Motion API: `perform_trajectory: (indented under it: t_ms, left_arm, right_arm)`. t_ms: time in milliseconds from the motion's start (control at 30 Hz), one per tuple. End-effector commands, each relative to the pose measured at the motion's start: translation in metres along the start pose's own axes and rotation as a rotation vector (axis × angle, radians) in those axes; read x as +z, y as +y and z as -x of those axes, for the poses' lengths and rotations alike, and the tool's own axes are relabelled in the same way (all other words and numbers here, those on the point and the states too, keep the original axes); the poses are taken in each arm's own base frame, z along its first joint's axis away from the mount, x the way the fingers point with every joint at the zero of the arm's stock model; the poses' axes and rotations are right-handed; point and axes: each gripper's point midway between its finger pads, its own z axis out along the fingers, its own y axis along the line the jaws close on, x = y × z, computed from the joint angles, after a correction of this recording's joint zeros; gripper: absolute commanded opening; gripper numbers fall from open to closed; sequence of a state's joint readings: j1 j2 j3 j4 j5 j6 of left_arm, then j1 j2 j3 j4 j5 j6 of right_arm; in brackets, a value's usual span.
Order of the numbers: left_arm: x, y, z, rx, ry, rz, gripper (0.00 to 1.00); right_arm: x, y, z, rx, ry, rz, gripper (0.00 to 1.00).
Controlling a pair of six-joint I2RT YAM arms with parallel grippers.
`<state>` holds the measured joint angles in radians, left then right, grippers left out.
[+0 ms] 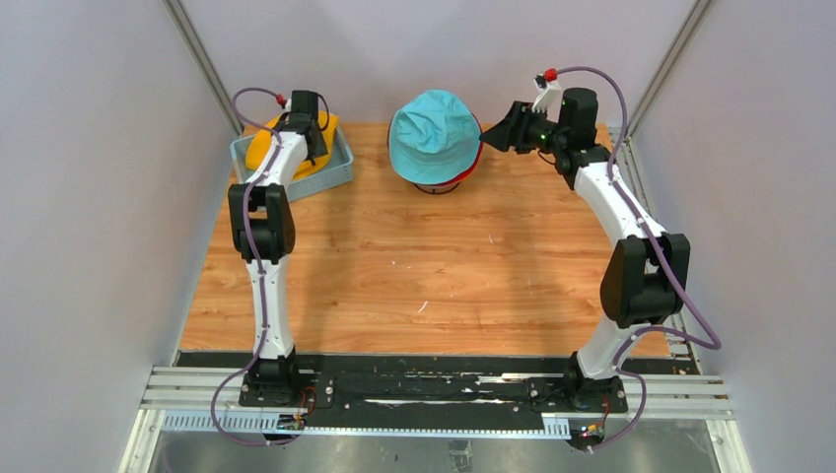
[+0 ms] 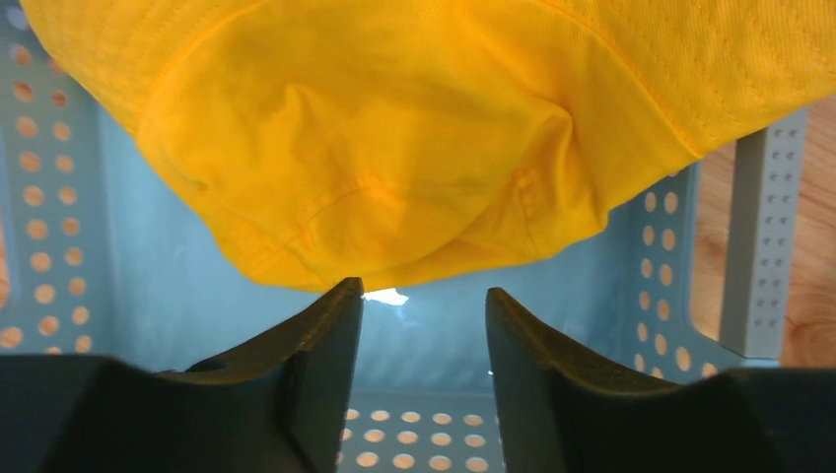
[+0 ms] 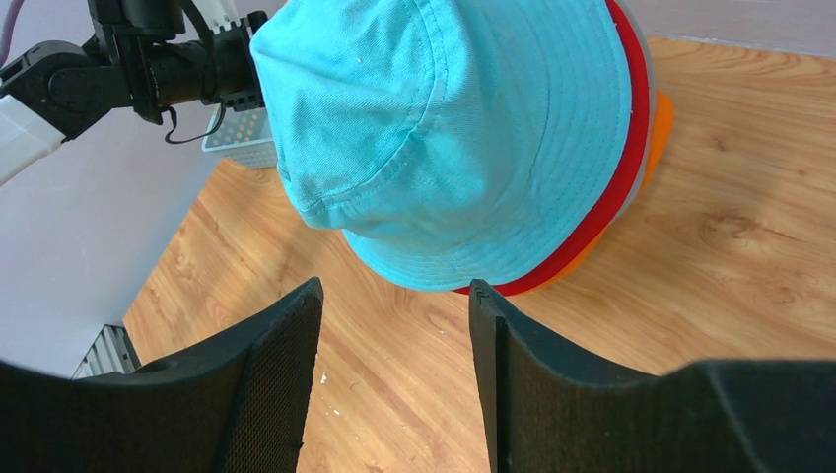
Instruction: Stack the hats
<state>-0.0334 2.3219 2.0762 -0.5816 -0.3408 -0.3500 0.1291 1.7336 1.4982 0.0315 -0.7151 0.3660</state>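
1 hat (image 2: 394,128) is laid in the basket (image 1: 330,182), far left; a stack (image 1: 434,133), maybe 4 hats, is set right of it.

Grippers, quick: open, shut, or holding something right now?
Left gripper: open, holding nothing, tips at the yellow hat.
Right gripper: open, empty, facing the teal hat.

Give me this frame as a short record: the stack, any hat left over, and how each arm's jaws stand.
stack: teal hat on top, red hat and orange hat brims showing beneath, far middle of the table
unstacked: yellow hat, in the light blue basket, far left
left jaws: open, empty, tips just short of the yellow hat
right jaws: open, empty, beside the stack, not touching it
task: not finished
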Motion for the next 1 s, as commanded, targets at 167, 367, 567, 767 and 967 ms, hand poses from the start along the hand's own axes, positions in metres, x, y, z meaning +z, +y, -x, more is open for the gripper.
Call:
perform_trajectory:
  t_ms: [167,367,567,767,967]
  left_arm:
    - [0.027,0.011,0.005,0.005,-0.010,0.022,0.81]
    - [0.043,0.011,-0.003,0.011,0.025,0.003,0.81]
    - [0.060,0.013,-0.015,0.019,0.066,-0.008,0.80]
    - [0.070,0.014,-0.024,0.025,0.089,-0.013,0.58]
    - [0.052,0.015,-0.001,0.010,0.029,-0.021,0.00]
  right_arm:
    - [-0.005,0.012,0.003,-0.023,-0.006,0.039,0.54]
    - [-0.006,0.013,0.004,-0.021,-0.010,0.040,0.54]
    - [-0.007,0.015,0.006,-0.019,-0.013,0.043,0.54]
    - [-0.008,0.016,0.006,-0.016,-0.013,0.046,0.53]
    - [-0.008,0.017,0.006,-0.010,-0.012,0.049,0.53]
